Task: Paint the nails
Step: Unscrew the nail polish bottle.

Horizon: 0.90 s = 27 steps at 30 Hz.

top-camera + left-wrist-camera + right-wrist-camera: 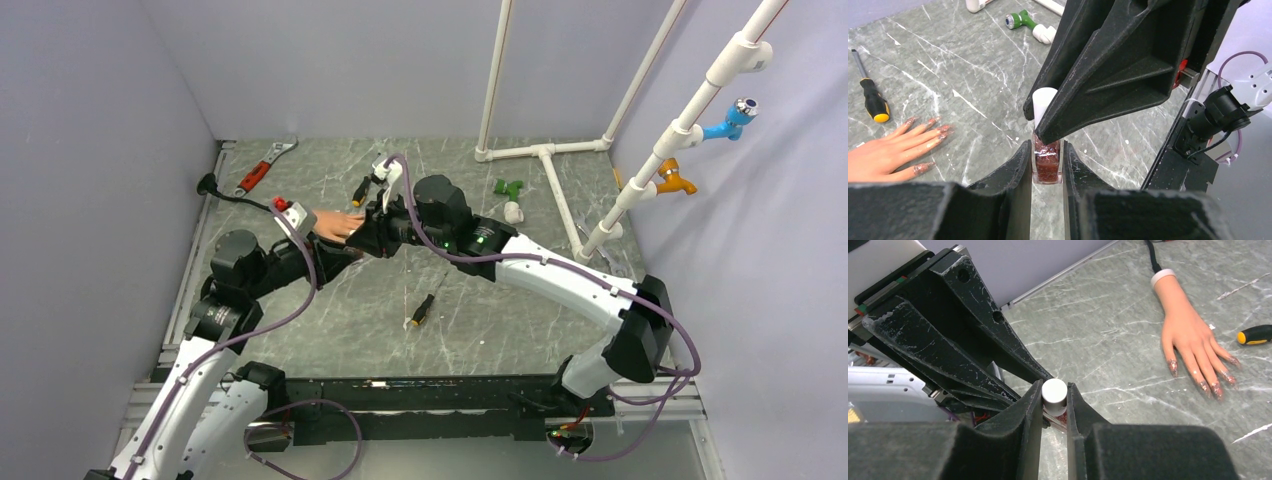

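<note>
Mannequin hand (pixel 878 157) lies flat on table (pixel 973 65), nails (pixel 942 135) glittery red, just left of both grippers. Left gripper (pixel 1047 150) clamped on red polish bottle (pixel 1047 167), upright. Right gripper (pixel 1054 390) clenched on bottle's white cap (pixel 1054 396) from the side.

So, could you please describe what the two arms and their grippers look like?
Both the left arm and right arm have white links between black joints, with a purple cable looped along each. Small green lights show on the right arm. The left gripper and right gripper have thick, black, wedge-shaped fingers, scuffed whitish.
</note>
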Tool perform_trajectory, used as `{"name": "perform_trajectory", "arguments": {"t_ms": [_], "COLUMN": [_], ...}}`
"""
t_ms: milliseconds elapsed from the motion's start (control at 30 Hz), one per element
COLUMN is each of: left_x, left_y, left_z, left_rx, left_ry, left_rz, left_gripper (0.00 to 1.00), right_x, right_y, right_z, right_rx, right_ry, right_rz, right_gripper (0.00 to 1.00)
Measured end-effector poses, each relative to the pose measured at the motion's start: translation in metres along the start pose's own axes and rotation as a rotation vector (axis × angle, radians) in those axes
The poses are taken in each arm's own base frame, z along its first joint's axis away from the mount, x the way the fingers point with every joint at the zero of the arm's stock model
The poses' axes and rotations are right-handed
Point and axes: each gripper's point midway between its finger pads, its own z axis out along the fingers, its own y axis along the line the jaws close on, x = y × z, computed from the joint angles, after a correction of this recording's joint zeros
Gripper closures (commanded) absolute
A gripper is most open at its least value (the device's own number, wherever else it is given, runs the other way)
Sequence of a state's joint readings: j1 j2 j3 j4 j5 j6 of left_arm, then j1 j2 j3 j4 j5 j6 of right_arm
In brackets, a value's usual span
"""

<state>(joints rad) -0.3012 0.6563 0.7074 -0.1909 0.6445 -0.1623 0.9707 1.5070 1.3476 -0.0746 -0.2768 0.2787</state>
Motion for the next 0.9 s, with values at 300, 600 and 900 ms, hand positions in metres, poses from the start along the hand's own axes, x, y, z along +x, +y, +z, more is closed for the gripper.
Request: {"name": "perform_trajectory", "arguments": {"t_ms": [300, 600, 900], "left_x": [0.006, 0.009, 0.000], "left_y": [-0.017, -0.062, -0.097], "left_z": [-0.003, -0.014, -0.031], "left_rx": [0.094, 0.365, 0.600], "left_ry": [0.026, 0.050, 0.035], "left_rz": [-0.007, 0.008, 0.043], "left_gripper": [1.00, 1.00, 1.00], "right_x": [0.008, 0.018, 0.018], "right_y": [0.014, 0.052, 0.087], "right_z": [-0.012, -0.045, -0.072], "right_rx": [-0.114, -0.351, -0.569], "right_ry": [0.023, 0.039, 0.004], "right_rz": [-0.052, -0.206, -0.316], "right_gripper": [1.00, 1.00, 0.87]}}
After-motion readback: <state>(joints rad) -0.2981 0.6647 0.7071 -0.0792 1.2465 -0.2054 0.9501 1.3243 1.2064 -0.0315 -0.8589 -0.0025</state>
